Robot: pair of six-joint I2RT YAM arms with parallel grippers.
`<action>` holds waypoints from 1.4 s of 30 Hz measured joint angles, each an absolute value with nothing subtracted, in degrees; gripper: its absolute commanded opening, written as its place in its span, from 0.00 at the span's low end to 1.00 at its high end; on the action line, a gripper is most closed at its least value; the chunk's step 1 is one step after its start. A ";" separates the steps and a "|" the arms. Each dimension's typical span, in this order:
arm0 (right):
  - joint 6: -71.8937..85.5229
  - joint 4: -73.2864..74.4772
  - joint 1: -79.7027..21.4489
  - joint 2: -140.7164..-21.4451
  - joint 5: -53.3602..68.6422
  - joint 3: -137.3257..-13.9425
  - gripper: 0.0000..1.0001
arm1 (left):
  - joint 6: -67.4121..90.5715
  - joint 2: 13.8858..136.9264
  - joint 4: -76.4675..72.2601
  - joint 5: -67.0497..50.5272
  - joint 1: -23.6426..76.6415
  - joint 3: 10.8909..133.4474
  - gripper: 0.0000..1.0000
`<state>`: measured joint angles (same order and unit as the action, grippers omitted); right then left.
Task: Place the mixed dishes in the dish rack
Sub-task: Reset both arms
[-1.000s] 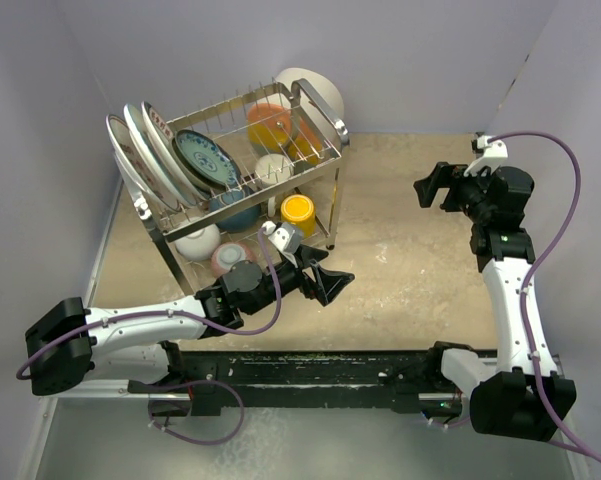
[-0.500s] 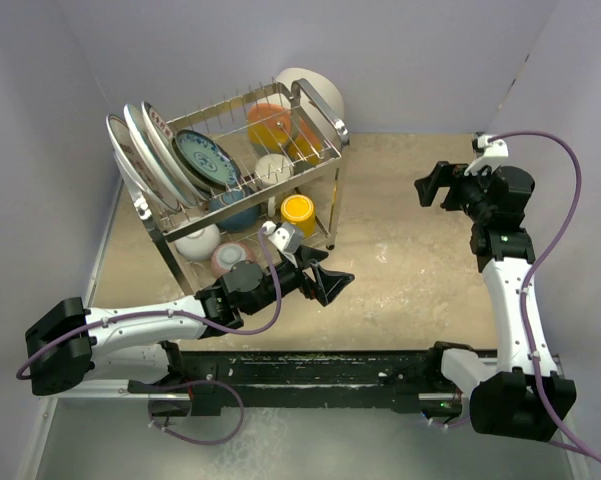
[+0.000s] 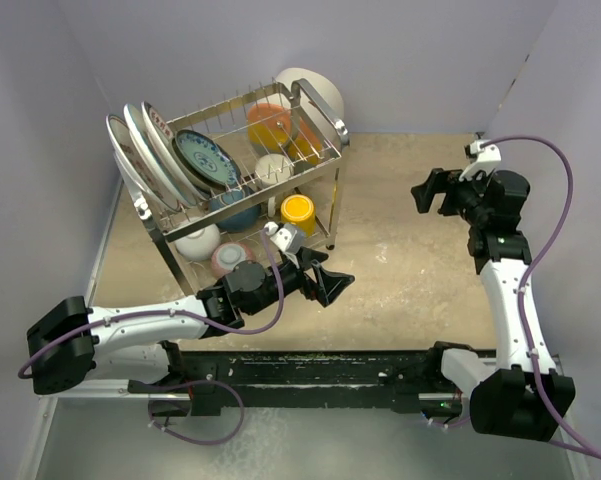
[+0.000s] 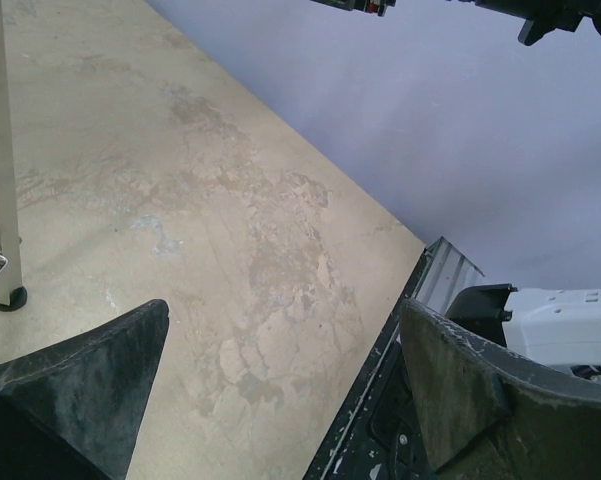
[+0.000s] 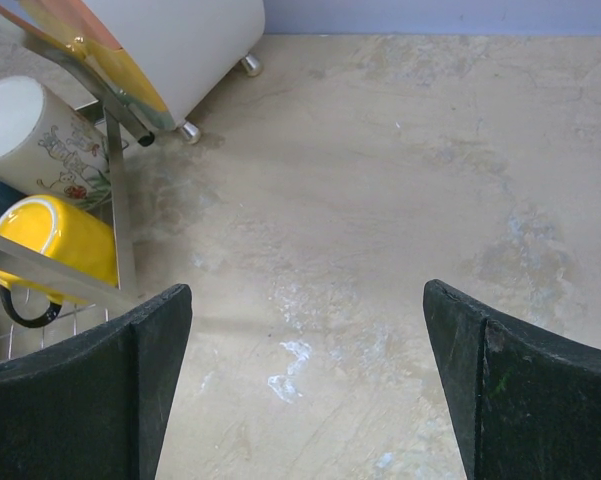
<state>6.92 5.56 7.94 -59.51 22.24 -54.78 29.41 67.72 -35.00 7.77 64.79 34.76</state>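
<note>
Right arm (image 3: pixel 508 300) slightly leftward; jaws all wide; dish rack (image 3: pixel 322 108) lengthwise near-left to far-right

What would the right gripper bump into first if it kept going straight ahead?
Most likely the bare table: between the open jaws of the right gripper only tabletop shows. The dish rack with its yellow cup sits off to the side, though depth is hard to judge.

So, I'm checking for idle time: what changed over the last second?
The right pincer edged slightly left, toward the dish rack, open and empty. The left pincer, also open, and the mixed dishes in the rack stayed put.
</note>
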 measured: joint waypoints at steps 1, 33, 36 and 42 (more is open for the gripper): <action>6.87 5.56 7.94 -59.51 22.24 -54.68 1.00 | 29.41 67.72 -34.96 7.75 64.79 34.76 0.99; 6.07 3.88 7.94 -59.51 22.46 -53.23 1.00 | 29.50 70.43 -34.46 7.68 64.51 34.76 0.99; 6.07 3.88 7.94 -59.51 22.41 -53.23 1.00 | 29.54 70.43 -34.46 7.66 64.49 34.76 0.99; 7.88 3.90 7.94 -59.51 21.61 -53.23 1.00 | 29.61 70.81 -33.71 6.02 63.26 35.42 0.99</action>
<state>7.88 3.90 7.94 -59.51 21.61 -53.23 29.61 70.81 -33.71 6.02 63.26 35.42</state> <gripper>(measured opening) 0.995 0.991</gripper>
